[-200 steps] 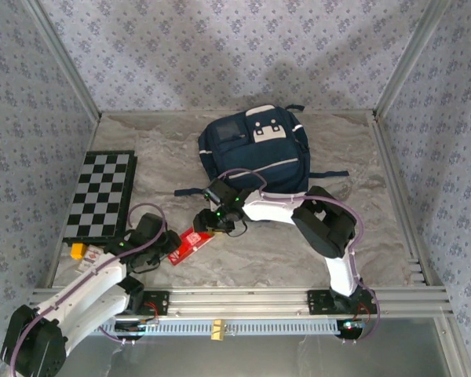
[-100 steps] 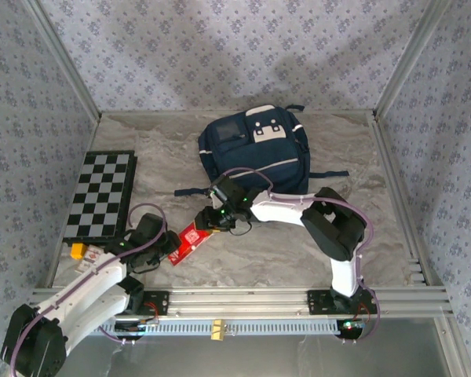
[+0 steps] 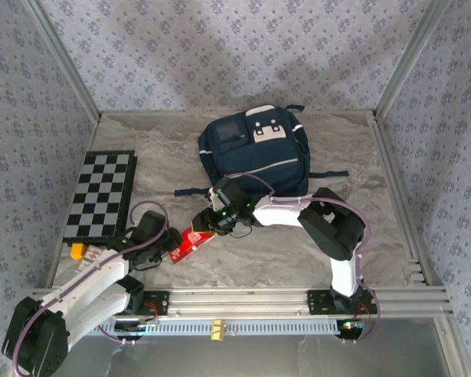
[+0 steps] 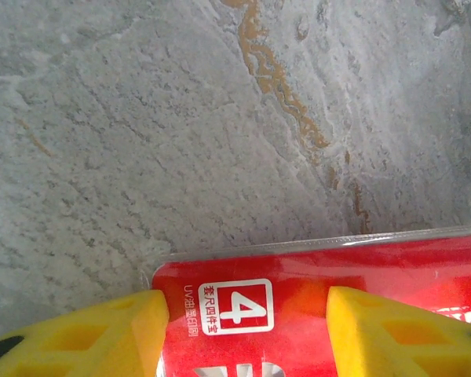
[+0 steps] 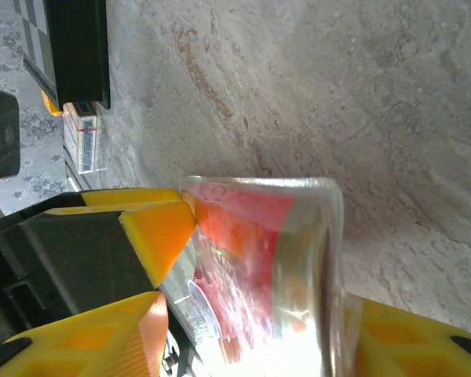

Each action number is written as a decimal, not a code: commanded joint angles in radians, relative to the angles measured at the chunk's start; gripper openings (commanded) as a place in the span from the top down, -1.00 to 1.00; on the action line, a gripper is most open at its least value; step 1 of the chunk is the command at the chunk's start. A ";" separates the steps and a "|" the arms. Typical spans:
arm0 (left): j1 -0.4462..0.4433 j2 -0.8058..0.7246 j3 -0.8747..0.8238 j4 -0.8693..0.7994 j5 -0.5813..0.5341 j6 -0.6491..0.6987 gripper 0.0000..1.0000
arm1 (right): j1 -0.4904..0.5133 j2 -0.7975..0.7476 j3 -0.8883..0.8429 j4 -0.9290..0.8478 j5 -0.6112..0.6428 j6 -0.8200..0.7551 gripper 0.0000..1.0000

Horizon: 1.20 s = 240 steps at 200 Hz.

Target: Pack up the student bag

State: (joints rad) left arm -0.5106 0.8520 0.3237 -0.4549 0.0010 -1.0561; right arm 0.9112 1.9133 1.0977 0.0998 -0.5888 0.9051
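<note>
Right hand (image 5: 251,326): astride red packet (image 5: 243,259), grip uncertain | left hand (image 4: 247,314): jaws apart over same packet | student bag (image 3: 255,153): flat on bench (image 3: 298,259), just beyond packet | advice: clamp firmly before lifting bagward.

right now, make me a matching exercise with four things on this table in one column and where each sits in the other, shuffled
Things:
1. student bag
2. chessboard
3. red packet
4. small yellow object

Places:
a. lying flat along the left side of the table
b. far middle
c. near left corner, just off the chessboard's near end
d. near middle, on the near side of the bag

Pairs: 1-b, 2-a, 3-d, 4-c
</note>
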 commanded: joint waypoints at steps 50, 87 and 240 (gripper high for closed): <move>0.000 0.019 0.018 0.006 0.037 0.015 -0.14 | -0.059 -0.134 -0.070 -0.035 0.015 -0.047 0.34; -0.001 0.034 0.041 0.033 0.057 0.016 -0.14 | -0.058 -0.093 -0.071 0.004 -0.010 -0.031 0.63; 0.013 0.107 0.514 -0.077 -0.145 0.414 -0.55 | -0.334 -0.485 -0.023 -0.269 -0.067 -0.141 1.00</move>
State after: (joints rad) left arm -0.5056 0.9066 0.7349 -0.5240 -0.0616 -0.8295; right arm 0.6609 1.5211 1.0348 -0.0673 -0.5941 0.8078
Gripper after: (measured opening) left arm 0.766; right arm 0.054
